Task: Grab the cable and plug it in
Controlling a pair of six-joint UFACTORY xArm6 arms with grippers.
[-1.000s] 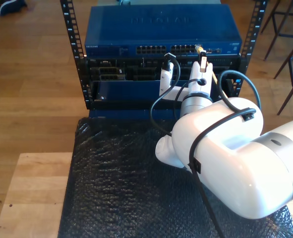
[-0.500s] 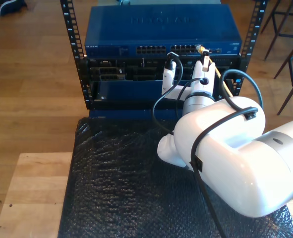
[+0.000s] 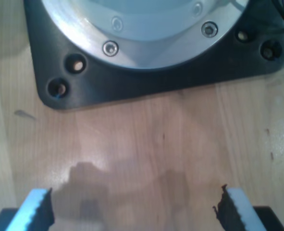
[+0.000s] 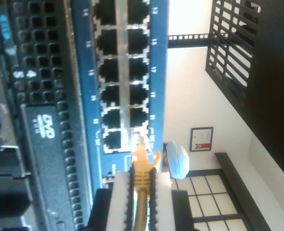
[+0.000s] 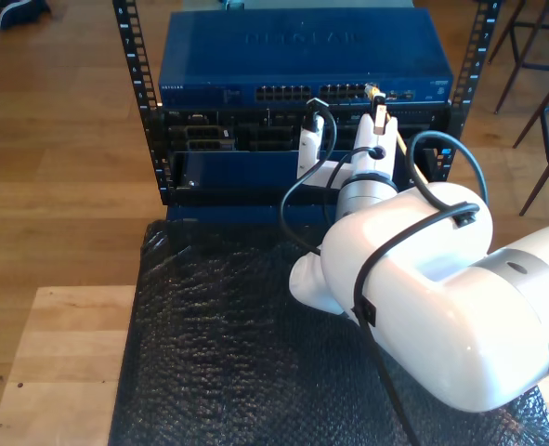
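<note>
We are seeing a pale-yellow cable running between the white pads of my second gripper, just beside the dark-blue switch with its rows of black ports. Below the switch, glossy black bubble wrap is covering a light wooden table.

Bright even daylight, soft shadows on the wood, wrist views slightly blurred, background window glare overexposed.

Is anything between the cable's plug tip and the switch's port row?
Nothing. In the second wrist view, my second gripper holds the cable, its plug tip just short of the blue switch ports; the gap is bare.
</note>
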